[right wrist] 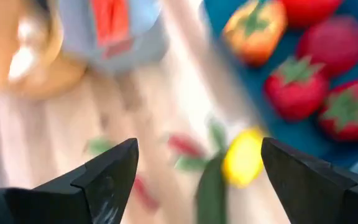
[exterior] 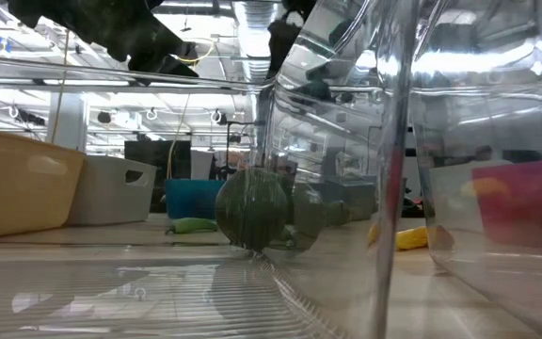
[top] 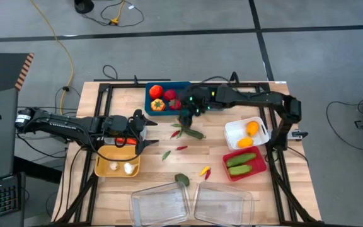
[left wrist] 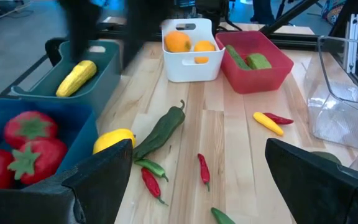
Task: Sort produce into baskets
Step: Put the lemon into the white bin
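Right gripper (top: 184,118) (jaws wide) above lemon (right wrist: 243,157)

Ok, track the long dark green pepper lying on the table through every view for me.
High view: long dark green pepper lies mid-table, just in front of the blue bin, below the right gripper.
Low view: cannot pick it out for sure.
Left wrist view: centre, lying diagonally beside the yellow fruit.
Right wrist view: blurred dark shape next to that same yellow fruit.
Shared landmark: the blue bin of red tomatoes.
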Controlling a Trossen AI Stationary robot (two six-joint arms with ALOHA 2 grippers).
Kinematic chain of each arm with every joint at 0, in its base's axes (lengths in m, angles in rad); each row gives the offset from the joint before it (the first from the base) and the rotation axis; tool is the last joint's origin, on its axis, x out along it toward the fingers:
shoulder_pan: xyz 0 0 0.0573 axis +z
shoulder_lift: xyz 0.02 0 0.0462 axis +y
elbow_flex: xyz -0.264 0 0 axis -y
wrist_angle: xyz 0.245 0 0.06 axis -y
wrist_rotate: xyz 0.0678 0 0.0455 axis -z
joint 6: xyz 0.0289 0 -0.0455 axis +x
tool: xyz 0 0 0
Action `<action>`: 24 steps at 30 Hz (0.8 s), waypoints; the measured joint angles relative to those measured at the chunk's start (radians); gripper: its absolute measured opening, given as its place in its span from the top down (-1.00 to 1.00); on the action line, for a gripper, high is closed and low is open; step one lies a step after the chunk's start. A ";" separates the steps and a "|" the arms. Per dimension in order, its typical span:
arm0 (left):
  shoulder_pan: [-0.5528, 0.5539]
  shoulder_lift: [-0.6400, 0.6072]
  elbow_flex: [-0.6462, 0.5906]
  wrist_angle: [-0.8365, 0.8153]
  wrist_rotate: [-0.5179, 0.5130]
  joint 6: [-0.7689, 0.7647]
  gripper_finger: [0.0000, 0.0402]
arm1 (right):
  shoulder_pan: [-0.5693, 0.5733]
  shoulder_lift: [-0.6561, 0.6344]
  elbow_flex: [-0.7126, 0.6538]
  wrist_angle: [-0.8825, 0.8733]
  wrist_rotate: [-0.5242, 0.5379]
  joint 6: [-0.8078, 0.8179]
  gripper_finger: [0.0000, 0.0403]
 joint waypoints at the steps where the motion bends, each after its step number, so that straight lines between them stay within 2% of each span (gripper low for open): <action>1: 0.000 0.000 0.000 0.000 0.000 0.000 -0.75 | 0.018 -0.003 0.000 -0.027 -0.016 0.012 -0.81; 5: 0.000 0.000 0.000 -0.001 0.000 0.000 -0.75 | 0.099 -0.003 0.000 -0.167 -0.023 0.026 -0.81; 8: 0.000 0.000 0.000 -0.001 0.000 0.000 -0.75 | 0.155 -0.003 -0.001 -0.277 -0.022 0.094 -0.81; 13: 0.000 0.000 0.000 -0.001 0.026 0.000 -0.75 | 0.229 0.000 -0.070 -0.275 0.023 0.160 -0.81; 17: 0.000 0.000 0.000 -0.001 0.026 0.000 -0.75 | 0.240 0.000 -0.160 -0.145 0.082 0.232 -0.81; 24: 0.000 0.000 0.000 -0.001 0.026 0.000 -0.75 | 0.162 0.012 -0.281 0.185 0.235 0.339 -0.81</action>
